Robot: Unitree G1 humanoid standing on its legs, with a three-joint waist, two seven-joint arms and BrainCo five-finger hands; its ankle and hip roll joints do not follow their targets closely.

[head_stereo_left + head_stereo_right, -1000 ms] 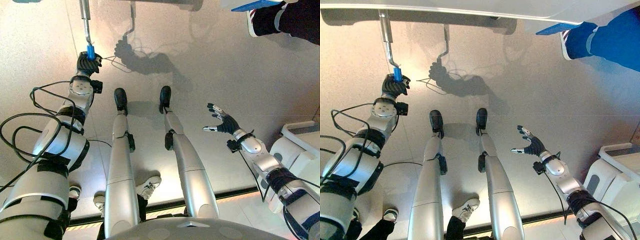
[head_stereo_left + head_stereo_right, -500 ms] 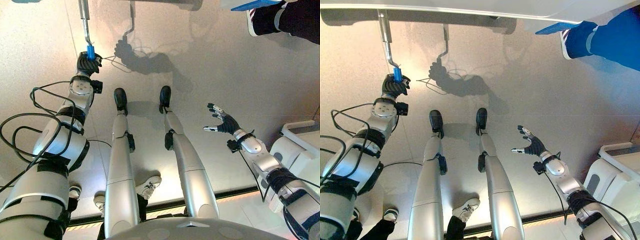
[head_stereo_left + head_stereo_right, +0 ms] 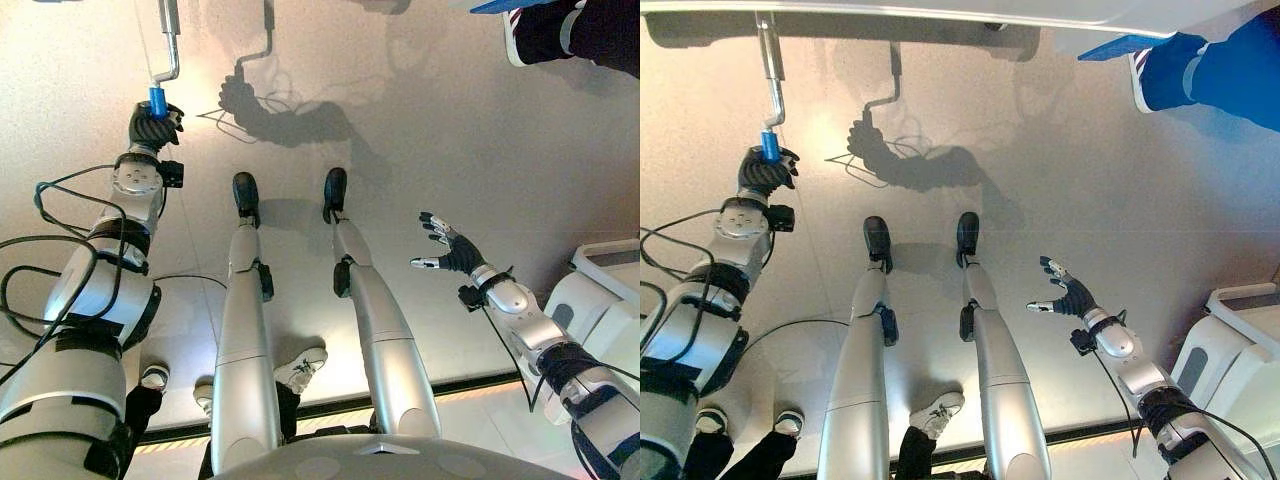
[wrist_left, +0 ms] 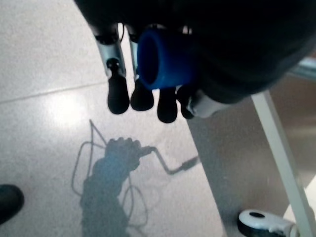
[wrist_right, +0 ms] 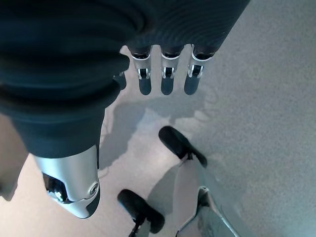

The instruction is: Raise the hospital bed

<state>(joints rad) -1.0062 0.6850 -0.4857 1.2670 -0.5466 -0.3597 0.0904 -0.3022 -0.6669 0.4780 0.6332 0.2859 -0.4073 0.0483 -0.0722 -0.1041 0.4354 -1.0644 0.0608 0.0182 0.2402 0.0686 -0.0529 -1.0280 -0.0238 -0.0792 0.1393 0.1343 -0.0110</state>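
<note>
The bed's metal crank (image 3: pixel 168 40) hangs down from the bed frame (image 3: pixel 940 14) at the far left and ends in a blue handle (image 3: pixel 157 102). My left hand (image 3: pixel 152 126) is shut on that blue handle (image 4: pixel 163 59), its fingers (image 4: pixel 118 94) curled round it. The right hand (image 3: pixel 450 250) hovers over the floor at the right, away from the bed, with straight, spread fingers (image 5: pixel 165 81) and nothing in it.
A person's shoe and blue trouser leg (image 3: pixel 1200 70) stand at the far right by the bed. White equipment (image 3: pixel 600 300) stands at the right edge. A bed caster (image 4: pixel 261 222) rests on the floor. Another person's shoes (image 3: pixel 298 372) show behind me.
My left hand has swung the blue handle to the left, so the crank's bend now points left instead of right. The right hand has barely moved.
</note>
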